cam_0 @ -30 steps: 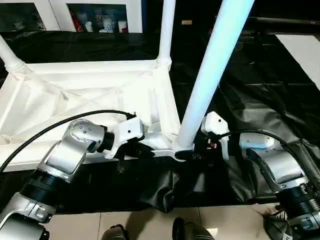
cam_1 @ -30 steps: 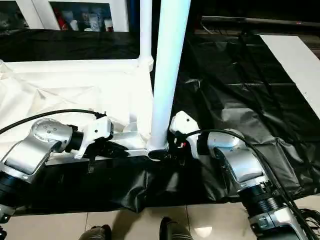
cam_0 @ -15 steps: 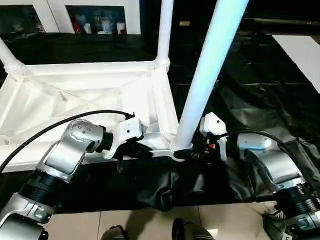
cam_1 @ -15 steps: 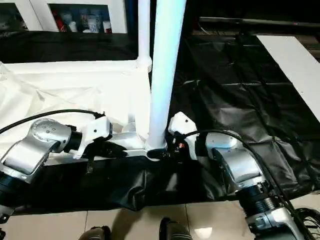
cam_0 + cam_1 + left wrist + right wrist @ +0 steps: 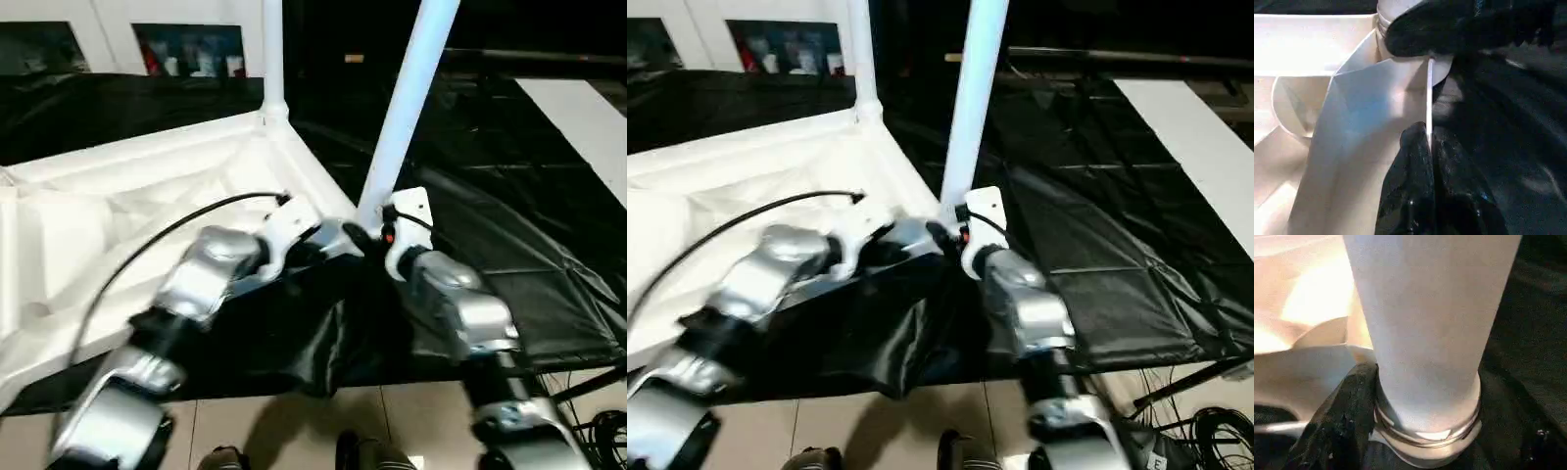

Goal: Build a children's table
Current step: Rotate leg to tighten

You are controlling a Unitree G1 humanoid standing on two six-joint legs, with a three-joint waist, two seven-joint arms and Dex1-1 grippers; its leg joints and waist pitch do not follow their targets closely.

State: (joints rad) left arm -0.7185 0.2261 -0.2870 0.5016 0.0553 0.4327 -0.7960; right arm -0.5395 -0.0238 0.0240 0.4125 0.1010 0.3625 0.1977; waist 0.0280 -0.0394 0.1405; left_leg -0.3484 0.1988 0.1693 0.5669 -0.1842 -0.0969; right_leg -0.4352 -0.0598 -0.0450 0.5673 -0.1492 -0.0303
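The white table top (image 5: 118, 235) lies upside down on a black sheet (image 5: 509, 264), its ribbed underside facing up, and takes up the space from nine o'clock round to eleven o'clock in the head views. A cabinet (image 5: 186, 44) with glass doors stands behind it at about eleven o'clock.

The left gripper (image 5: 328, 245) reaches in from seven o'clock toward the middle, where the near corner of the top sits. In the left wrist view its black fingers (image 5: 1415, 186) are pressed together on the thin white rim (image 5: 1429, 98) of the table top, pinching that edge just beside the corner socket (image 5: 1400, 14).

At twelve o'clock a far leg (image 5: 272, 59) stands upright in its socket at the back corner of the top. Just to its right, the near leg (image 5: 407, 108) rises from the near corner socket and leans toward one o'clock.

The right gripper (image 5: 377, 235) comes in from five o'clock and meets the foot of the near leg, close against the left gripper. In the right wrist view the base of the leg (image 5: 1425, 333) sits in a ringed collar (image 5: 1430, 431), with one black finger (image 5: 1337, 426) lying against the collar's side. I cannot tell whether the right pincer grips the leg or merely stands spread around it.

The pale floor (image 5: 284, 431) shows at six o'clock.
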